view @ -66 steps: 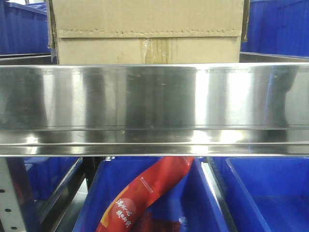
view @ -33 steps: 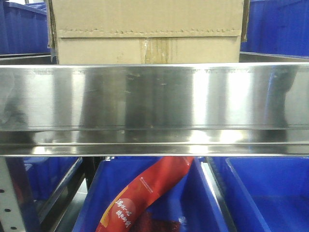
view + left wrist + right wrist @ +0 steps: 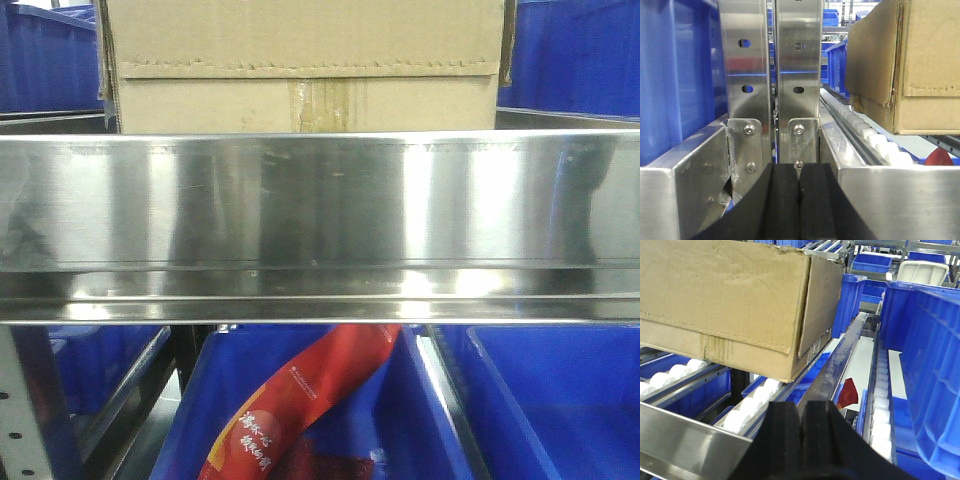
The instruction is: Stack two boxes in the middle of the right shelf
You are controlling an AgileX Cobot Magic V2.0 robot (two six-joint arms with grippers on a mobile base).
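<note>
A: Where is the cardboard box?

B: On the shelf, behind its broad shiny front rail, roughly centred in the front view. Its wrinkled flap with the zigzag-cut edge faces out, with a glossy tape strip at the centre seam. Only one box shows in any view.

A: What does it rest on?

B: White rollers. From the right wrist the box's near corner sits over a roller track, with more rollers running along beside it.

A: And the left end effector?

B: Its two black pads are pressed flat together with nothing between them. It sits low in front of two perforated steel uprights, with the box up and to the right, apart from it.

A: The right end effector?

B: The same: pads closed against each other, empty. It is below and in front of the box's right corner, not touching it.

A: What else is around?

B: Blue plastic bins on either side and on the level below. A red packet with printed characters leans diagonally in the lower bin. A blue bin wall fills the right of the right wrist view.
</note>
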